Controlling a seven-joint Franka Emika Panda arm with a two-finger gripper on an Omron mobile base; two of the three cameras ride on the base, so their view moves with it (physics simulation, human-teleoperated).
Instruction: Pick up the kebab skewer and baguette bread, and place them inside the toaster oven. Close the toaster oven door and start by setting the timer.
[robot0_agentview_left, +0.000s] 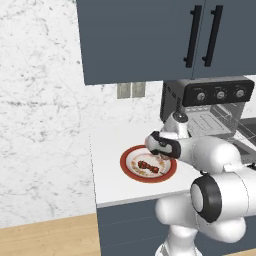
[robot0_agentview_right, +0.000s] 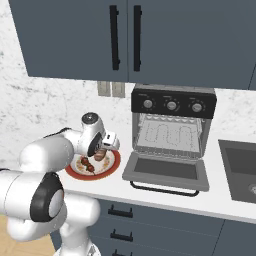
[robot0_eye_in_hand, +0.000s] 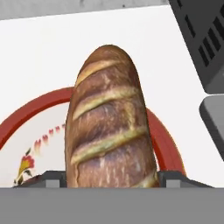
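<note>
The end effector (robot0_eye_in_hand: 111, 178) grips the baguette bread (robot0_eye_in_hand: 109, 122) across its width, above the red-rimmed plate (robot0_agentview_right: 113, 167), leaving the kebab skewer (robot0_agentview_left: 148, 166) there; the toaster oven door (robot0_agentview_right: 166, 172) lies open for loading.

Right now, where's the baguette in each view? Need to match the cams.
Left base view: I can't pick it out; the hand covers the plate's right part.
Right base view: baguette just under the hand, over the plate, left of the oven.
Hand view: baguette fills the centre, between the fingertips, above the plate.
Shared landmark: the red-rimmed plate.
</note>
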